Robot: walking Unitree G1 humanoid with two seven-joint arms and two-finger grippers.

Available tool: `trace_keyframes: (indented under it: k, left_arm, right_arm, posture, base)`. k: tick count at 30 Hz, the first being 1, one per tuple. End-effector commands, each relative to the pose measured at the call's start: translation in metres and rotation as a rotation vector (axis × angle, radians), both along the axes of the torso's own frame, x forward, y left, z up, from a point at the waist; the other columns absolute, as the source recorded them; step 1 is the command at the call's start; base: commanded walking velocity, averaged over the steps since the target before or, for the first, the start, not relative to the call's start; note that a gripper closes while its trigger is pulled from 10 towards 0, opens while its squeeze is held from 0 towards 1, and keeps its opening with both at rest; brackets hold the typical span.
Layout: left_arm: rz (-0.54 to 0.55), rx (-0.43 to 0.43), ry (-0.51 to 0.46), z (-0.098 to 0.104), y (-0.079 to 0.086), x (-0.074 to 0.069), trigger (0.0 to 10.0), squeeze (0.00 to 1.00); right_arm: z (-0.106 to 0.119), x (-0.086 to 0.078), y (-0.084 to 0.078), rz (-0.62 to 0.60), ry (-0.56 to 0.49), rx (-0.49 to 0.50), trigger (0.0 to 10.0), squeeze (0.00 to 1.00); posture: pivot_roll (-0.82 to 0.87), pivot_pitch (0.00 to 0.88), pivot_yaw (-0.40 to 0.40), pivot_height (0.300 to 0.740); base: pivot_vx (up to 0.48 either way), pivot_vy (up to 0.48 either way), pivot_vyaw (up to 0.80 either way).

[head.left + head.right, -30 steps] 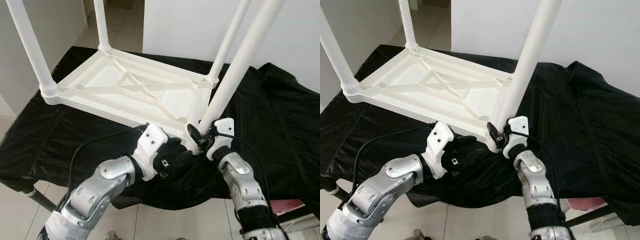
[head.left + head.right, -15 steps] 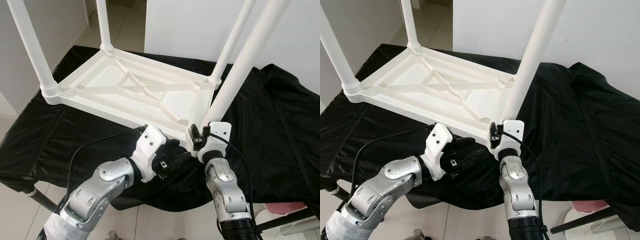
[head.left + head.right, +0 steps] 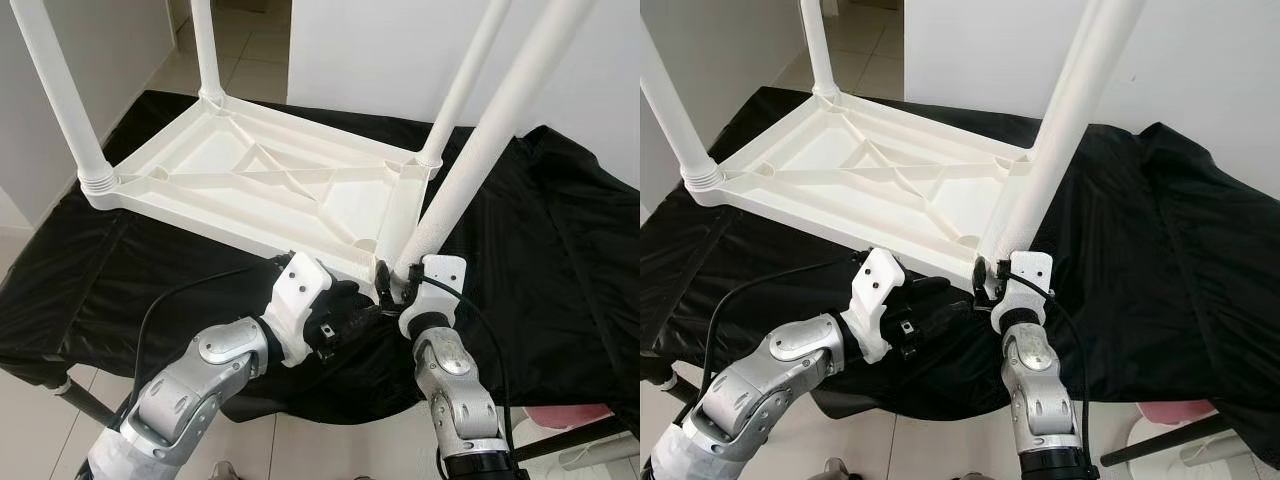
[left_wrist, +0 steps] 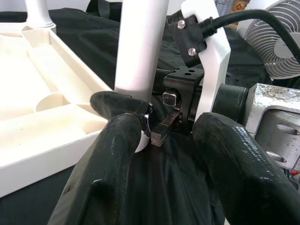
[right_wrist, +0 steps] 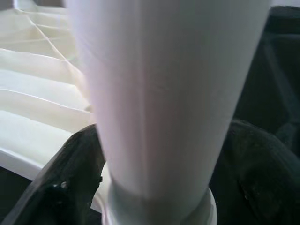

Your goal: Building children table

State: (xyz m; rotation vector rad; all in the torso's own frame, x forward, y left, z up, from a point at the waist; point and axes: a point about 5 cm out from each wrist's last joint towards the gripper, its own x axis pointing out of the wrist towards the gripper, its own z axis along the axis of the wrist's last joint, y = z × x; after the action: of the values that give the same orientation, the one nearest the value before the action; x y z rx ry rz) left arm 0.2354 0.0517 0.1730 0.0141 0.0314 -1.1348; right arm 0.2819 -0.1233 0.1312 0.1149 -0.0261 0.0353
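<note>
Head cameras give me the upturned white plastic children's table (image 3: 250,180) on black cloth (image 3: 560,250); my right gripper (image 3: 392,283) clamps the near white tube leg (image 3: 480,150) at its base; left wrist view: left gripper (image 4: 164,154) parted, empty, beside it; right wrist view: fingers (image 5: 70,187) hug the leg.

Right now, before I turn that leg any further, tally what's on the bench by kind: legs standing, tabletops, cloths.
White table legs standing up from the tabletop: 4
Upside-down white tabletop: 1
Black cloth: 1
Total: 6
</note>
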Motion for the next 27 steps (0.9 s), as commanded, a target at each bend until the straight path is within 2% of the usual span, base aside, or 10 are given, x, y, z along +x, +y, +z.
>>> trace_keyframes:
  k: [1,2,3,4,8,15,17,22,25,27]
  left_arm:
    - [-0.024,-0.009,-0.002,0.001,-0.001,-0.003,10.0,0.00]
    - [-0.025,-0.010,-0.002,0.001,-0.002,-0.003,10.0,0.00]
    - [-0.025,-0.010,-0.002,0.001,-0.002,-0.003,10.0,0.00]
    - [-0.025,-0.011,-0.002,0.001,-0.002,-0.003,10.0,0.00]
    - [-0.024,-0.009,-0.008,0.002,-0.003,-0.002,10.0,0.00]
    - [-0.022,-0.022,-0.010,0.004,-0.005,-0.001,10.0,0.00]
    - [-0.027,-0.019,-0.010,0.004,-0.005,-0.001,10.0,0.00]
    - [-0.025,-0.011,-0.016,0.004,-0.003,0.001,10.0,0.00]
    - [-0.023,-0.007,-0.020,0.005,-0.001,0.002,10.0,0.00]
    - [-0.024,-0.007,-0.024,0.005,-0.001,0.003,10.0,0.00]
  right_arm:
    - [0.002,-0.003,0.002,0.047,-0.019,0.037,10.0,1.00]
    - [0.004,-0.004,-0.003,0.093,-0.042,0.033,10.0,0.00]
    - [0.004,-0.004,-0.003,0.093,-0.042,0.033,10.0,0.00]
    - [0.005,-0.006,-0.012,0.172,-0.066,0.019,10.0,0.00]
    - [0.003,-0.003,-0.034,0.236,-0.063,0.001,10.0,0.00]
    - [0.007,0.005,-0.055,0.325,-0.085,-0.060,10.0,0.00]
    - [0.012,0.011,-0.064,0.438,-0.095,-0.118,10.0,0.00]
    - [0.014,0.016,-0.068,0.504,-0.094,-0.140,10.0,0.00]
    - [0.017,0.025,-0.067,0.550,-0.096,-0.175,10.0,0.00]
    - [0.015,0.032,-0.058,0.631,-0.090,-0.215,10.0,0.00]
  posture:
    - [0.02,0.047,-0.089,0.740]
    - [0.02,0.042,-0.091,0.740]
    - [0.02,0.042,-0.091,0.740]
    - [0.02,0.042,-0.091,0.740]
    - [0.01,0.038,-0.089,0.740]
    - [0.01,0.029,-0.086,0.740]
    - [0.02,0.025,-0.083,0.740]
    - [0.02,0.019,-0.083,0.740]
    - [0.02,0.013,-0.079,0.740]
    - [0.02,0.009,-0.074,0.740]
  base:
    - [0.000,0.000,0.00]
    - [0.000,0.000,0.00]
    - [0.000,0.000,0.00]
    - [0.000,0.000,0.00]
    - [0.000,0.000,0.00]
    - [0.000,0.000,0.00]
    - [0.000,0.000,0.00]
    - [0.000,0.000,0.00]
    - [0.000,0.000,0.00]
    - [0.000,0.000,0.00]
